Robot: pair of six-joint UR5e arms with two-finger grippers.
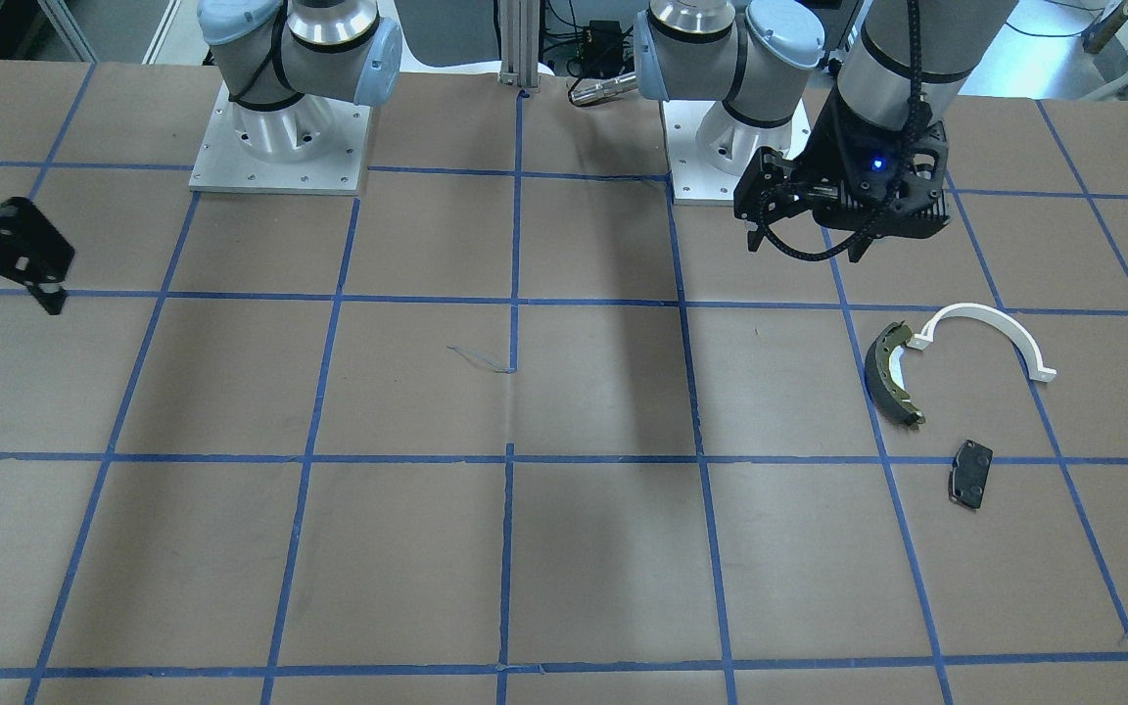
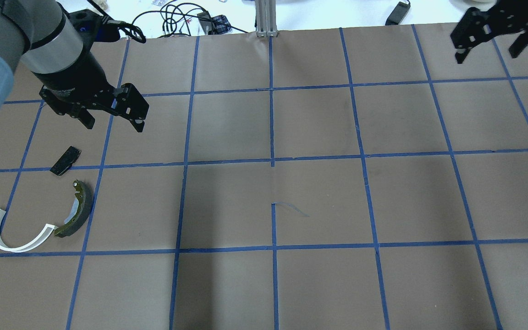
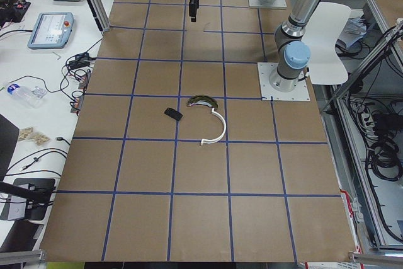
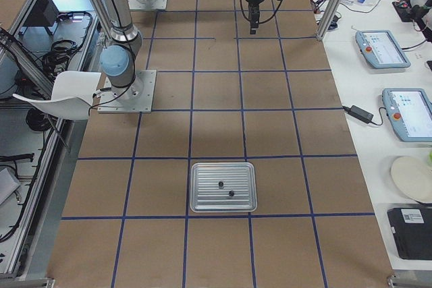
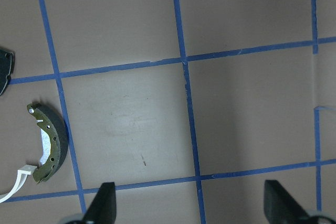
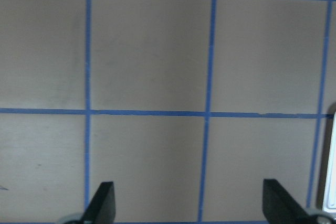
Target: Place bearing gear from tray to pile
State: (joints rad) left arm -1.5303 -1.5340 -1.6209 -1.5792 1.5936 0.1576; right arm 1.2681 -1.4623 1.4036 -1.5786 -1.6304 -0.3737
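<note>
The silver tray lies on the table at my right end, and its edge shows in the right wrist view. Two small dark parts lie in it; I cannot tell which is the bearing gear. The pile is at my left: a dark brake shoe, a white arc and a flat black pad. My left gripper is open and empty, hanging above the table just beyond the pad. My right gripper is open and empty, over the far right of the table, away from the tray.
The brown table bears a blue tape grid. The two arm bases stand on my side. An aluminium post rises at the far edge. Tablets and cables lie on the side bench beyond it.
</note>
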